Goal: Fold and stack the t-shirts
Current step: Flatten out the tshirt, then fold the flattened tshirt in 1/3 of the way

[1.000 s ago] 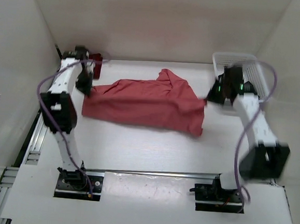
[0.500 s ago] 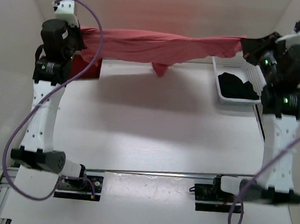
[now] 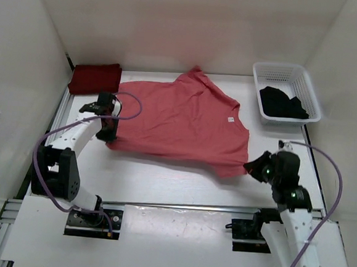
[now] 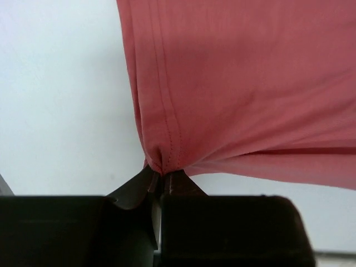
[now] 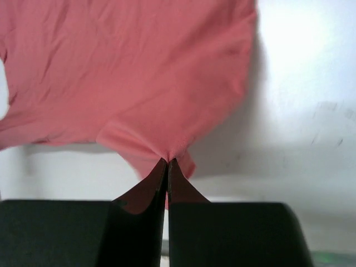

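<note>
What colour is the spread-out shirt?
The spread-out shirt is salmon pink, clearest in the top external view.

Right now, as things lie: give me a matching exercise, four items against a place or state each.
Items:
1. maroon shirt
2. salmon shirt
3. black shirt
4. left gripper

Place or state:
A. inside the white basket
B. shut on a hem corner
C. spread out in the middle
D. folded, at the far-left corner

Pairs: 1-D, 2-C, 3-A, 4-B
</note>
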Controlling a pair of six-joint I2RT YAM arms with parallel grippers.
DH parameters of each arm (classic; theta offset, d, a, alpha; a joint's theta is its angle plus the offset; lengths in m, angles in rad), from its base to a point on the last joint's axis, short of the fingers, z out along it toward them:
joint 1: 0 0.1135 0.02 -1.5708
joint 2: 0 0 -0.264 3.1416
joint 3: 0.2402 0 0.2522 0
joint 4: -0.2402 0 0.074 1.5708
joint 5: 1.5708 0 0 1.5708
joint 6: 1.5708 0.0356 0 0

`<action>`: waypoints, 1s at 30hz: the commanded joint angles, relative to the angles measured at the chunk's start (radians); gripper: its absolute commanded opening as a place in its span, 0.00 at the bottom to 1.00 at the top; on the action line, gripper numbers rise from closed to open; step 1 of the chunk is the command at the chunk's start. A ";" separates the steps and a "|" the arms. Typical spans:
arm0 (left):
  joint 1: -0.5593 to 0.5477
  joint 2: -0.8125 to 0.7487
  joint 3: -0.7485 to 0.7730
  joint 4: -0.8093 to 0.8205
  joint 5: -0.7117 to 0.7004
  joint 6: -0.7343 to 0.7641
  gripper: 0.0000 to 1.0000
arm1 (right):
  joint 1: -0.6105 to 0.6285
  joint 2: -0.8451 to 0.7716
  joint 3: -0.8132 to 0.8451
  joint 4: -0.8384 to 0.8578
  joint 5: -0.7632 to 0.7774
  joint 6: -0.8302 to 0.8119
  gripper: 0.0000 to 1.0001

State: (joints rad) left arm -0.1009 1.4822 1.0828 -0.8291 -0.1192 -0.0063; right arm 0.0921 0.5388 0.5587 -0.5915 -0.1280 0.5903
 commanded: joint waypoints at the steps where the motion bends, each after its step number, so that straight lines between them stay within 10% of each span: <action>1: 0.001 -0.131 -0.059 -0.086 -0.007 0.006 0.10 | 0.003 -0.155 -0.084 -0.103 -0.042 0.077 0.00; 13: 0.010 -0.247 -0.264 -0.375 -0.073 0.006 0.14 | 0.003 -0.157 -0.002 -0.216 -0.009 0.063 0.00; 30: 0.145 0.193 0.138 -0.363 0.044 0.006 0.19 | 0.031 0.785 0.449 0.153 -0.030 -0.142 0.00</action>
State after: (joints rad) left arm 0.0158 1.6608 1.1587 -1.1973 -0.0879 -0.0044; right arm 0.1120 1.2472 0.9081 -0.5194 -0.1818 0.5083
